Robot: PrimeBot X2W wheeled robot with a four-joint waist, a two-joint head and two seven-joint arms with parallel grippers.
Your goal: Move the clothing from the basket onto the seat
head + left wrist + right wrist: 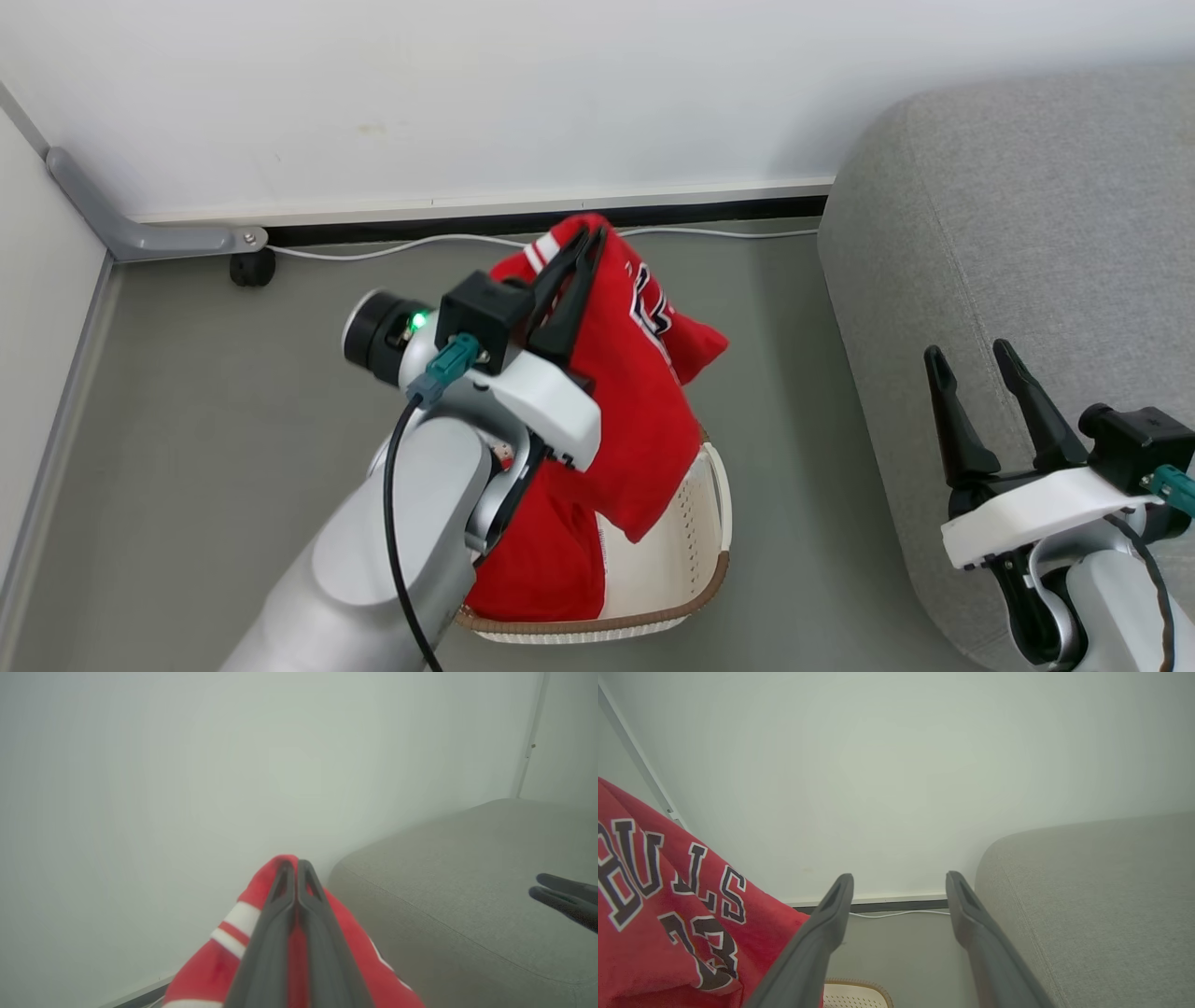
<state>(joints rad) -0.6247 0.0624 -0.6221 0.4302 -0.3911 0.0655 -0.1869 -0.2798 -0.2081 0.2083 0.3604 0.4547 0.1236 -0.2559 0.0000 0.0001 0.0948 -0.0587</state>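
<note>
My left gripper (588, 238) is shut on the red clothing (635, 392), holding it up above the basket (695, 551); the cloth hangs down from the fingers into the basket. In the left wrist view the left gripper (293, 864) pinches a red fold with white stripes (233, 926). The right wrist view shows the clothing (658, 914) with its black letters at the left. The grey seat (1027, 233) stands to the right. My right gripper (971, 359) is open in front of the seat, holding nothing; the right gripper (899, 879) points at the wall beside the seat (1101, 905).
A white wall with a dark baseboard runs behind the basket, with a white cable (392, 247) along the floor. A grey bracket with a black caster (252, 266) sits at the back left corner. Grey floor (215, 401) lies around the basket.
</note>
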